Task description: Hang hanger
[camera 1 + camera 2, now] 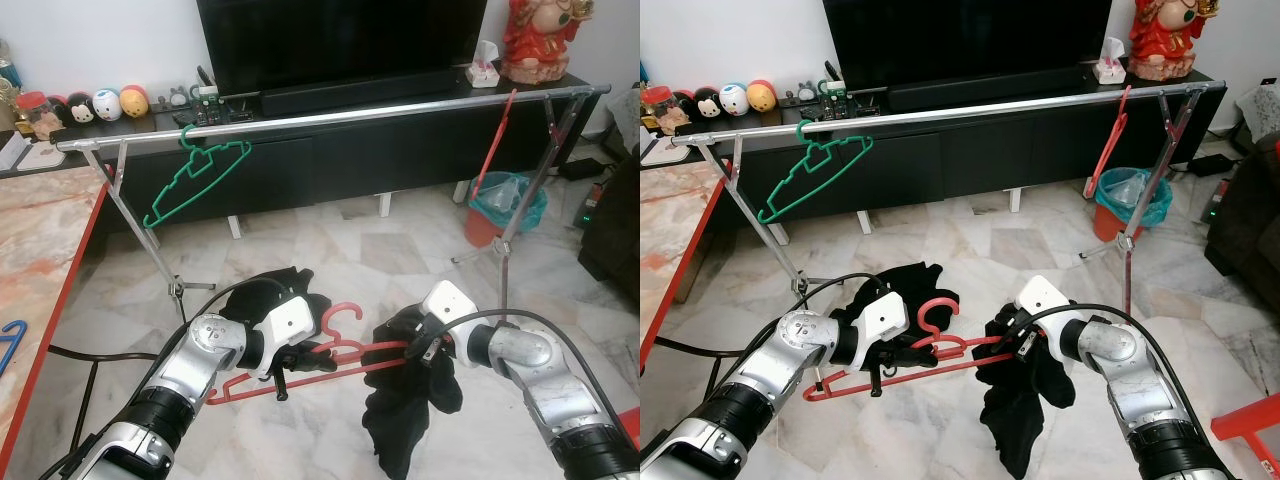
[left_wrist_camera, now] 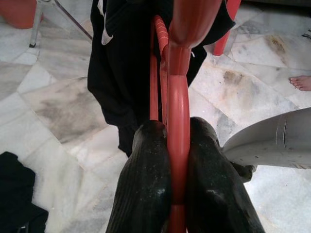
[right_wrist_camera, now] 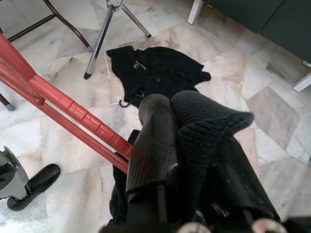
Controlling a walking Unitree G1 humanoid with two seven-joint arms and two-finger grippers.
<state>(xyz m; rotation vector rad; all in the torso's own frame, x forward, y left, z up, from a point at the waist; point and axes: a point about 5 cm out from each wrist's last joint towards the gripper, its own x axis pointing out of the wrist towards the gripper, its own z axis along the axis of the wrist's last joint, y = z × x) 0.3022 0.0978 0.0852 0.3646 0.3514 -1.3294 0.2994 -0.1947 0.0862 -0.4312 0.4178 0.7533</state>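
The left gripper [image 2: 170, 160] had its jaws closed on the red hanger [image 1: 300, 372], which was held low over the marble floor [image 1: 400, 250], well below the metal rail [image 1: 330, 118]. The right gripper [image 3: 189, 141] pinched a black garment [image 1: 410, 420] draped at the hanger's far end; whether it also gripped the hanger itself was unclear. A green hanger [image 1: 195, 170] hung on the rail.

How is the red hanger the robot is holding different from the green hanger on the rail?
The red hanger is low over the floor, gripped by the left gripper, with a black garment draped off its right end; the green hanger hangs bare from the metal rail. The red one lies nearly level, while the green one tilts steeply. Both are plastic with a hooked top.
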